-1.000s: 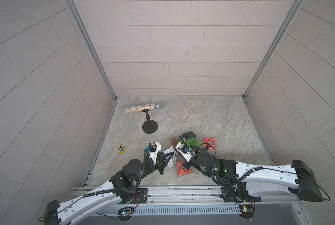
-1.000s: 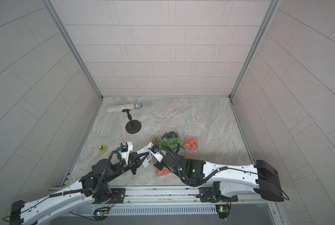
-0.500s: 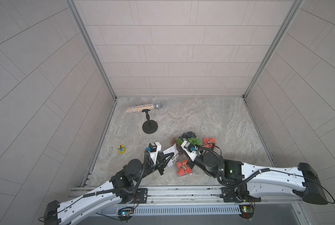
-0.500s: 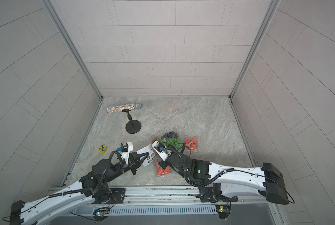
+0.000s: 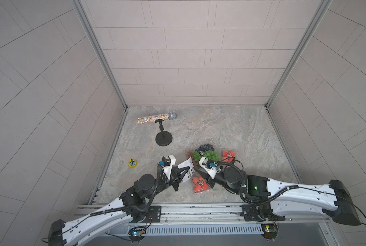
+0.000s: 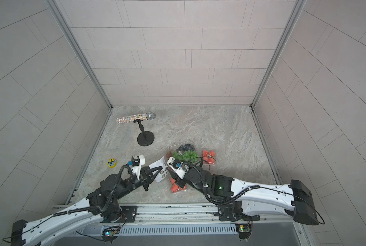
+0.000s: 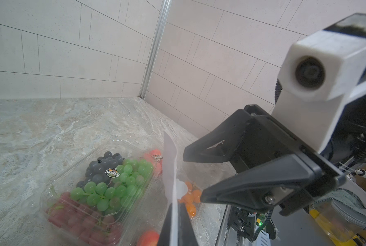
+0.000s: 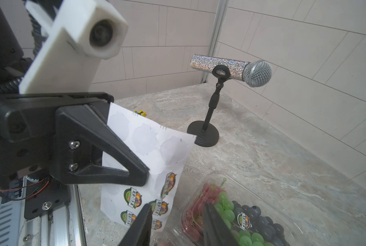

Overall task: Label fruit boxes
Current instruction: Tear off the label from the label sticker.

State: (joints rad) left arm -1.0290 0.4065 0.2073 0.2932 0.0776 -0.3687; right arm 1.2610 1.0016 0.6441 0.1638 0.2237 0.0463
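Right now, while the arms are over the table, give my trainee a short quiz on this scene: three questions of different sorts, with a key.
1. True or false: the left gripper is shut on the sticker sheet.
2. Which fruit lies in the large box? A bananas; B green grapes; C lemons.
3. Fill in: the microphone rests on a black ____.

Key: 1 true; 2 B; 3 stand.

Your arms wear white shells (image 5: 284,189), black joints (image 5: 147,181) and ribbed black cables (image 8: 1,86); left end effector (image 8: 147,179): black triangular fingers (image 8: 105,149), silver screws (image 8: 73,144).
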